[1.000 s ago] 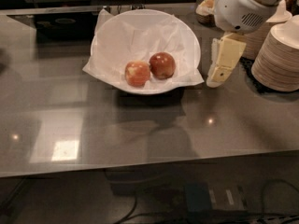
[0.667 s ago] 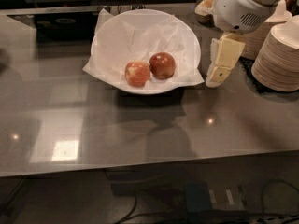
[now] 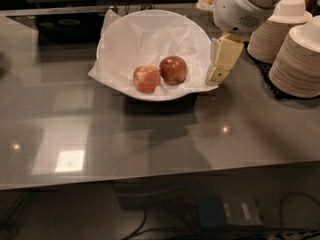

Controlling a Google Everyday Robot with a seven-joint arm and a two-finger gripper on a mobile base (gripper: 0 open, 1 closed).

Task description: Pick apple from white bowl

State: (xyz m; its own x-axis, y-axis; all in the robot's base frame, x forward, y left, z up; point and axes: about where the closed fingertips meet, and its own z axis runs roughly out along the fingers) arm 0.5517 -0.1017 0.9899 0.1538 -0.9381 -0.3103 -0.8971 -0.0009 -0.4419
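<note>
The claw point(image 3: 223, 59) has slid a little left since a second ago. It now hangs at the right rim of the bowl point(image 3: 150, 26), against the paper corner that sticks out there, where before it stood just clear of it on the right. Nothing else has moved. The apple point(image 3: 173, 69) lies in the middle of the bowl, touching the paler apple point(image 3: 147, 78) on its left. The claw stands wide open; it holds nothing, since both fruits are in the bowl.

I judge this the approach, with the grasp not yet begun. The claw is right of the apple and must go further left and down. The risks are snagging the paper or nudging the paler apple. The stacks of bowls point(image 3: 300, 59) sit at the right of the worktop point(image 3: 150, 139).
</note>
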